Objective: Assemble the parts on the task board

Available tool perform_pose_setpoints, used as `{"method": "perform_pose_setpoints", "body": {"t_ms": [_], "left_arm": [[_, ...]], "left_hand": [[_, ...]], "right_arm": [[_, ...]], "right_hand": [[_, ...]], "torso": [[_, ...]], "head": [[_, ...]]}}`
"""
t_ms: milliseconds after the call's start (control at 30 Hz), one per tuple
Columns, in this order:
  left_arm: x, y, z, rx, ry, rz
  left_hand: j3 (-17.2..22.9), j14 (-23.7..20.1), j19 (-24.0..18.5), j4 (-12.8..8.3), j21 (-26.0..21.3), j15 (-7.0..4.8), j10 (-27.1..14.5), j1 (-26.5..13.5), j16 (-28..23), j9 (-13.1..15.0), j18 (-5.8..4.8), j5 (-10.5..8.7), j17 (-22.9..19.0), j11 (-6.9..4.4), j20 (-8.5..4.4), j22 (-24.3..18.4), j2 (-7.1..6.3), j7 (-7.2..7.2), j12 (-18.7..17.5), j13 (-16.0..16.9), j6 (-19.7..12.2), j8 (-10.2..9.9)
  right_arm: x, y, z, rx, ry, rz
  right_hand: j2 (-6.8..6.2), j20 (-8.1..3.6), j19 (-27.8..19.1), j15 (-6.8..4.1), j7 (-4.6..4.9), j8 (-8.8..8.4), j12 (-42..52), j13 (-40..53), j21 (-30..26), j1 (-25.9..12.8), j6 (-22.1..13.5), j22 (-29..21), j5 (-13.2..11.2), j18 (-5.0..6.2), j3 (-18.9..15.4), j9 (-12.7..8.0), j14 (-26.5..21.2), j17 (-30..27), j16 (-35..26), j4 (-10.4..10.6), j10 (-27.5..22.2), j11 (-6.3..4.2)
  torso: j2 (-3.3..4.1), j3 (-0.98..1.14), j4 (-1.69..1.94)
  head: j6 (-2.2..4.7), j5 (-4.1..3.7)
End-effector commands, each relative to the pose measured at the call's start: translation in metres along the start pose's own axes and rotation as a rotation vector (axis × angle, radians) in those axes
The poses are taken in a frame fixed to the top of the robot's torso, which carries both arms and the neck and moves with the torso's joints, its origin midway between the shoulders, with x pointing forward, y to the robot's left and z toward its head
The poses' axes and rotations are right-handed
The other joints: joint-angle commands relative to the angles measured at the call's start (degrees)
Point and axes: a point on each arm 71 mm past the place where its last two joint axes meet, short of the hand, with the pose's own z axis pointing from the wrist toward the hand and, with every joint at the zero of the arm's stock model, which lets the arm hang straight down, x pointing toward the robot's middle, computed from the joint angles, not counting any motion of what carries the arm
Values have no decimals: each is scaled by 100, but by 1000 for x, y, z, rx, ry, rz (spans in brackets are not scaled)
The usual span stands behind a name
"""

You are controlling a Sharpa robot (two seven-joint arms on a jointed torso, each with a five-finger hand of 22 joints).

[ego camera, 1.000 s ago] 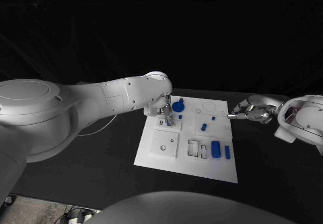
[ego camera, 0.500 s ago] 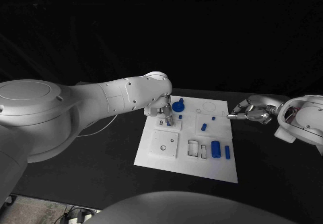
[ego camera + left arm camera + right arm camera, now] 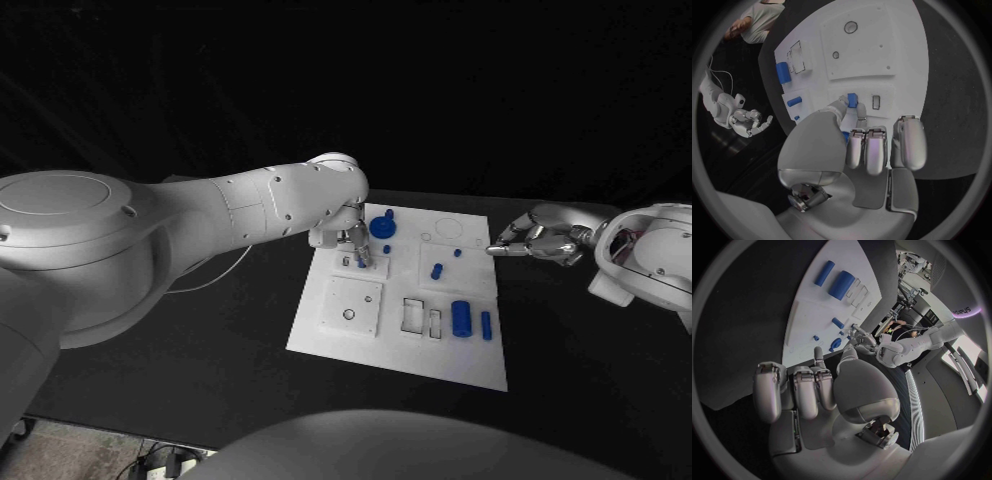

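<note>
Black table, white board [image 3: 332, 330] mid-table, and my left hand [image 3: 353, 243] is over the board's far-left part.

My left hand pinches a small blue part [image 3: 852, 100] between thumb and a finger, right beside a small slot [image 3: 876, 102], so I judge I'm lining it up for insertion there. My right hand [image 3: 537, 243] hangs off the board's far-right edge, fingers curled in on nothing, parked clear of the work. Loose or seated on the board I count six other blue parts: a round knob [image 3: 382, 227] at the far side, two small pegs [image 3: 436, 271] and a short cylinder mid-board, a thick cylinder [image 3: 462, 318] and a thin bar [image 3: 488, 326] toward the near-right corner.
</note>
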Motion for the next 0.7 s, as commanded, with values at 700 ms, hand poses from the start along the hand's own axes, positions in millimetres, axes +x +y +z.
{"method": "perform_pose_setpoints", "body": {"t_ms": [700], "left_arm": [[-3, 7, 4, -2, -78, -31]], "left_hand": [[-521, 614, 115, 100, -57, 23, 606, 22, 14, 15, 77, -5, 1508, 29, 9, 1084, -231, 16, 17, 1510, 13, 85]], "right_arm": [[2, 0, 0, 2, 24, -5]], "right_hand": [[39, -3, -54, -15, -3, -40, -22, 1496, -21, 48, 26, 1184, -36, 112, -32, -8, 597, 1510, 20, 4, 598, -40]], "torso": [[2, 0, 4]], "head": [[-1, -3]]}}
